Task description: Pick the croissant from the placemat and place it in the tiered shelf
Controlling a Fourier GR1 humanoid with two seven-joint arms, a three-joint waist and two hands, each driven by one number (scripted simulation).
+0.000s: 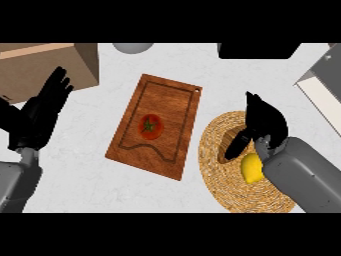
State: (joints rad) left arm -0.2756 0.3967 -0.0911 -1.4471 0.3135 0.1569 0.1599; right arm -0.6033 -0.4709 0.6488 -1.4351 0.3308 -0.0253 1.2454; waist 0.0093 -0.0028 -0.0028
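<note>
On the bench [84, 150], a round woven placemat [221, 185] is seen at the right, with a yellow object [252, 167] lying on it, partly covered by the right forearm; whether it is the croissant cannot be told. The right hand [265, 122] is held over the placemat's upper part, its fingers bent downward, nothing visibly grasped. The left hand [33, 117] is shown at the left edge, fingers straight and released. A tomato [151, 126] is set on a wooden board [154, 150] between them. A cardboard box [25, 67] is placed upper left.

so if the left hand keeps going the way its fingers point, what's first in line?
Probably the cardboard box: the left hand is open, fingers aimed up-right at its near face. Height is unclear, so it might pass over.
</note>
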